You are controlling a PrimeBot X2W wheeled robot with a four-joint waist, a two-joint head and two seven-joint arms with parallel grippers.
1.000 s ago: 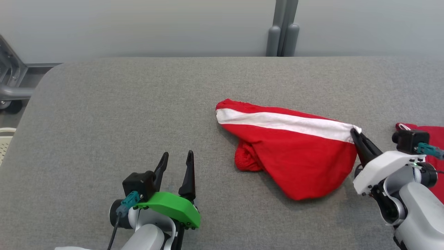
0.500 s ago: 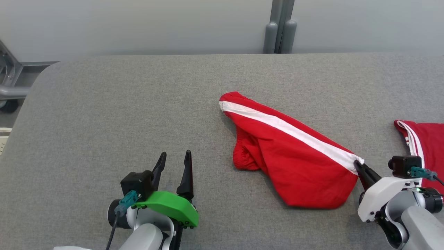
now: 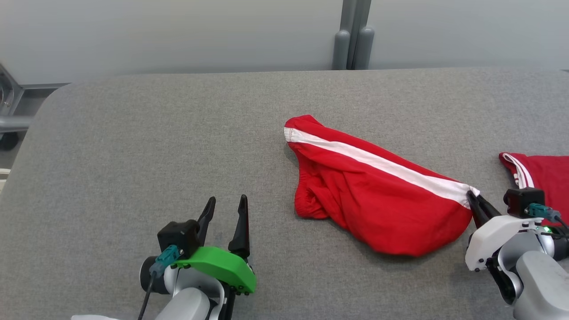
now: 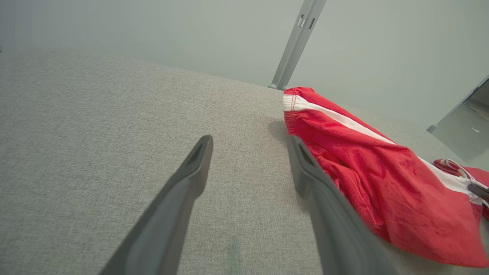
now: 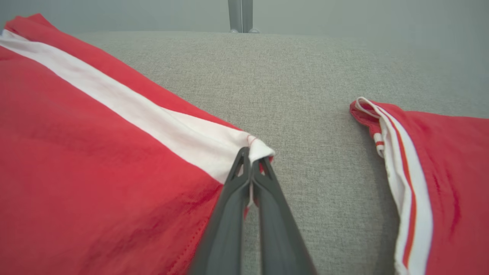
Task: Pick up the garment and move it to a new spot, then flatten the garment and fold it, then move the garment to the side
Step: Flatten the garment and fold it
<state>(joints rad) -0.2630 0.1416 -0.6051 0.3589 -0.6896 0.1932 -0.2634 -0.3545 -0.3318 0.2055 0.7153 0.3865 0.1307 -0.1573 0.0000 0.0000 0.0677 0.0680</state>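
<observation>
Garment (image 3: pixel 378 209) is lying on the grey table (image 3: pixel 133 142), right gripper (image 3: pixel 471 194) pinching its white-striped corner tight — left gripper (image 3: pixel 228 198) is gaping wide, holding nothing.

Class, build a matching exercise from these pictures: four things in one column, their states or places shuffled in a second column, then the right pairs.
1 left gripper
2 right gripper
3 broad-striped garment
4 thin-striped garment

a lies untouched, far right on the table
b shut on a white corner
c open over bare table
d held by one corner

Pairs: 1c, 2b, 3d, 4a
</observation>
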